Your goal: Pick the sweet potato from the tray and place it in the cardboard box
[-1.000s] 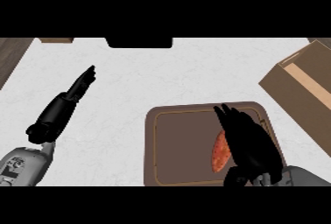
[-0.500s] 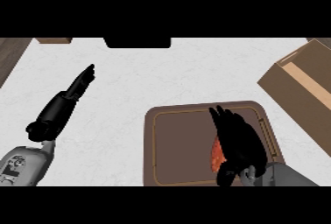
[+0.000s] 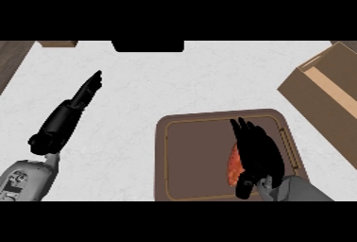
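Note:
An orange sweet potato (image 3: pixel 234 166) lies on the brown tray (image 3: pixel 188 156) at the lower right; only its left side shows. My right hand (image 3: pixel 254 151) lies over it, fingers curling down along its right side and thumb low near its near end. The open cardboard box (image 3: pixel 327 94) stands at the right edge, beyond the tray. My left hand (image 3: pixel 82 97) rests on the white counter at the left with straight fingers pointing away, holding nothing.
A dark object (image 3: pixel 148 45) sits at the counter's far edge, and a small brown block (image 3: pixel 58 44) at the far left. A dark wooden strip (image 3: pixel 10 59) borders the counter's left side.
My right hand has lowered onto the sweet potato and drawn slightly toward me, its fingers curling closer round it. The left hand has barely shifted.

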